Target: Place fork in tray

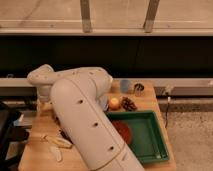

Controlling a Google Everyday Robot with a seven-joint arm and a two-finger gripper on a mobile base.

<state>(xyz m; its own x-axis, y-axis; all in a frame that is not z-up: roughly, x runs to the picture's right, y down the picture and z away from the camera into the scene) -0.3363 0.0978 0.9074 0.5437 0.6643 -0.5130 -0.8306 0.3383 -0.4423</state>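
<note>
The dark-green tray (150, 136) lies on the right half of the wooden table (34, 147), with a round orange-red bowl (123, 132) inside its left end. My white arm (82, 117) sweeps from the bottom centre up to an elbow at the left and hides the table's middle. From that elbow the wrist (47, 101) bends down over the table's left part. The gripper at its end is behind the arm. The fork is hidden or out of view.
A pale banana peel (55, 143) lies at the front left, with a dark utensil (64, 134) beside the arm. Behind the tray stand a yellow-orange fruit (114, 103), a brown cone-like thing (129, 104), a blue cup (126, 86) and a small can (139, 89). A dark counter wall runs behind.
</note>
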